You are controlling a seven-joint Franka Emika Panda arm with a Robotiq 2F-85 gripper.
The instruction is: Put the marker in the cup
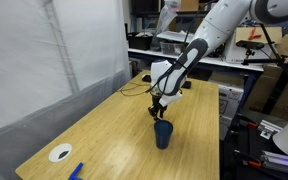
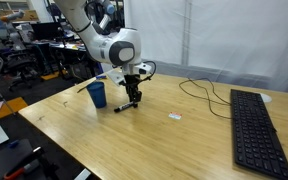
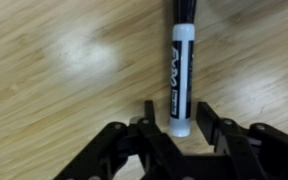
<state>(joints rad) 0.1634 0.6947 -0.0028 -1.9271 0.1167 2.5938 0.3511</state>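
Note:
The marker point(image 3: 182, 65), a slim white pen with a black cap and a dark label, lies on the wooden table point(image 3: 54, 60). In the wrist view its white end sits between the two black fingers of my gripper point(image 3: 178, 115), with a gap on each side. The gripper is open and low over the table in both exterior views point(image 1: 159, 103) point(image 2: 132, 100). The dark blue cup point(image 1: 163, 133) stands upright on the table just beside the gripper; it also shows in an exterior view point(image 2: 97, 94). The marker can be made out in one of the exterior views.
A flat white round disc point(image 1: 60, 153) and a flat bright-blue object point(image 1: 76, 171) lie near one table corner. A black keyboard point(image 2: 254, 130), a black cable point(image 2: 199, 90) and a small white scrap point(image 2: 174, 117) lie on the table. A white curtain borders one side.

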